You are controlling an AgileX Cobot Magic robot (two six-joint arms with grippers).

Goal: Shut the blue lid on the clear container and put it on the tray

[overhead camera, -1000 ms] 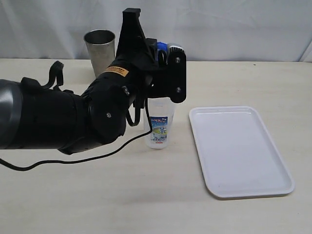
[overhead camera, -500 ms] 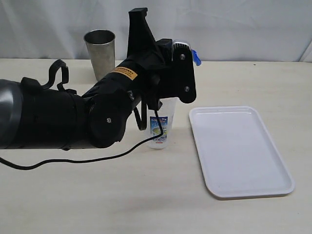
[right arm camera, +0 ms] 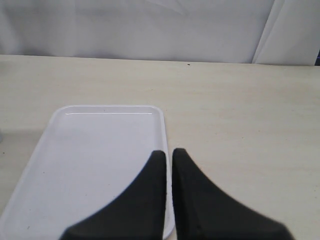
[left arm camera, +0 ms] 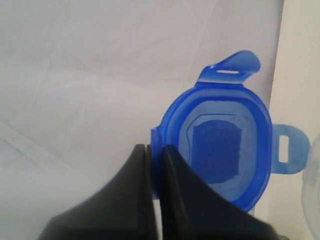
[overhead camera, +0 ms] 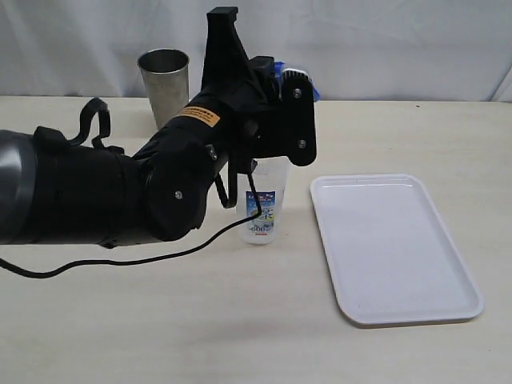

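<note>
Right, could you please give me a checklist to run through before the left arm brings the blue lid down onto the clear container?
1. Grip on the small round blue plastic lid: ok, the left gripper is shut on its rim.
2. Tall clear plastic container upright on the table: ok.
3. Lid lined up over the container's mouth: cannot tell, the arm covers much of both in the exterior view.
4. Flat white rectangular tray free for placing: ok, nothing lies on it.
5. Right gripper out of the way: ok, shut, empty, by the tray.
6. Grey steel cup apart from the container: ok.
</note>
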